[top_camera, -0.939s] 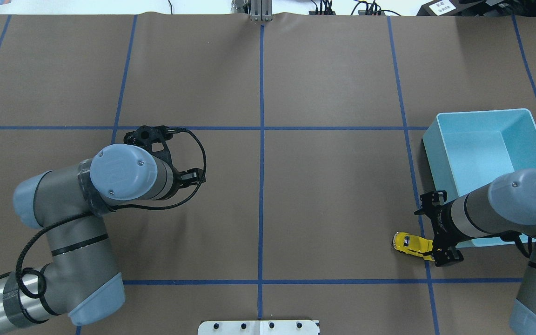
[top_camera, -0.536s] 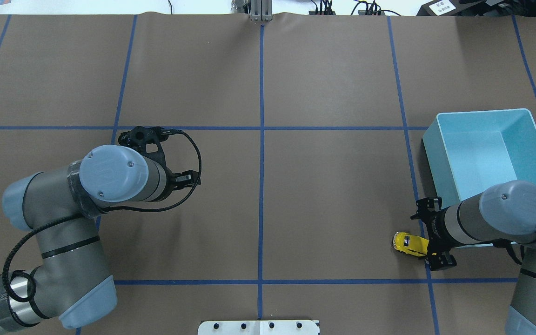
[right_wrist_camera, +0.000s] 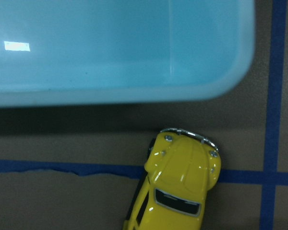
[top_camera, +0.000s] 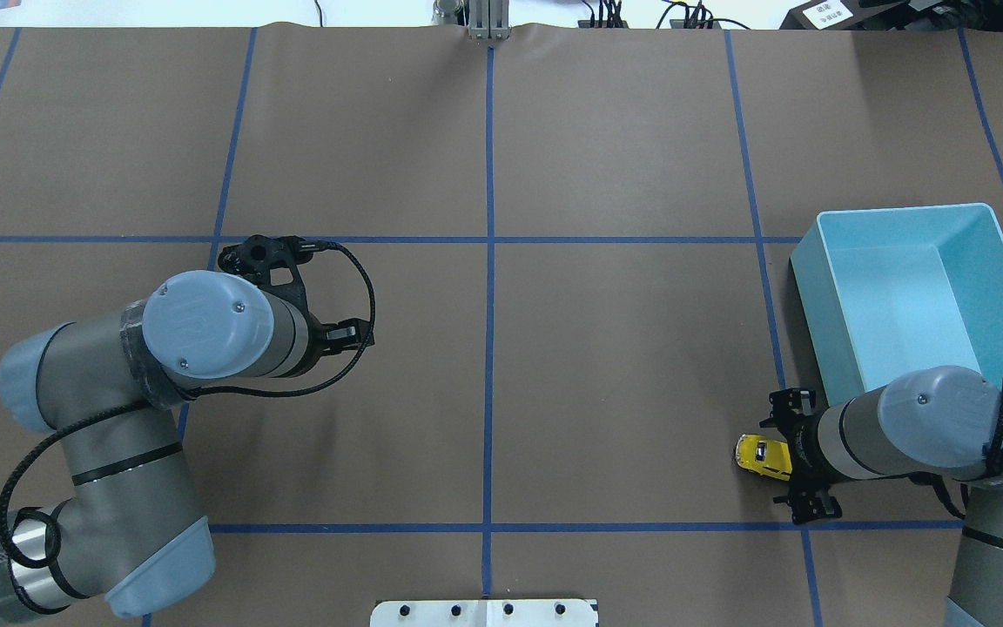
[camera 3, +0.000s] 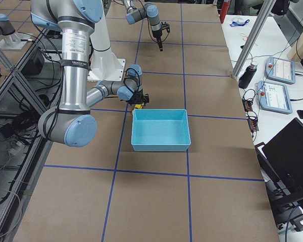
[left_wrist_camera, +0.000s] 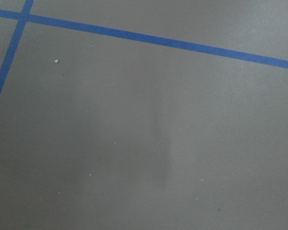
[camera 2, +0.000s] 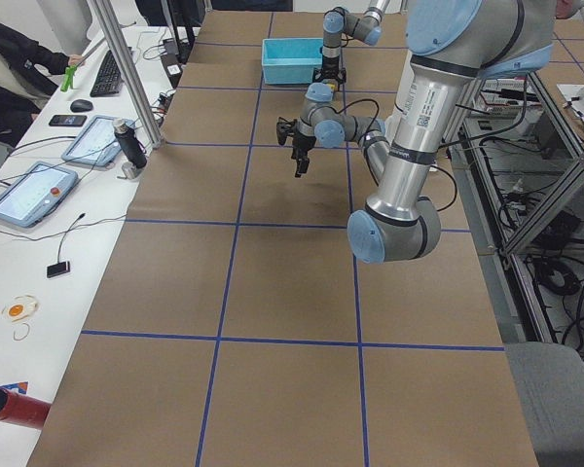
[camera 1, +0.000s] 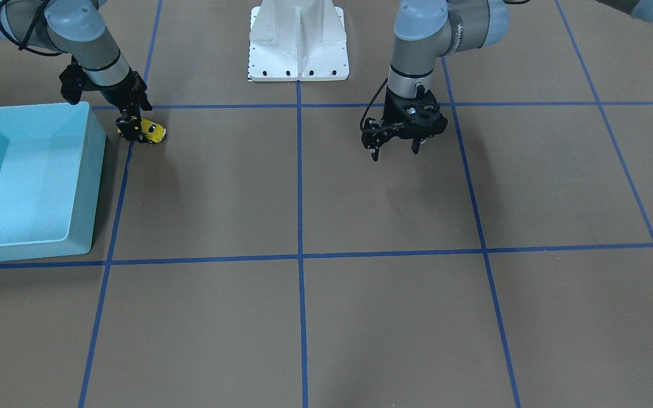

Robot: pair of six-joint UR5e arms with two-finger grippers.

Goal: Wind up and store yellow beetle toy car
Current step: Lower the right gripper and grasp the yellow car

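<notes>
The yellow beetle toy car stands on the brown table just left of the light-blue bin's near corner, across a blue tape line. It also shows in the front view and fills the bottom of the right wrist view, below the bin's rim. My right gripper is low over the car's front end, open, with nothing in it. My left gripper hangs open and empty above bare table left of the centre line.
The bin is empty. Blue tape lines divide the table into squares. The robot's white base plate sits at the table's near edge. The left wrist view shows only table and tape.
My right arm has drawn back toward the robot and come down over the car's front. The left arm has drifted slightly left. The car has not moved.
</notes>
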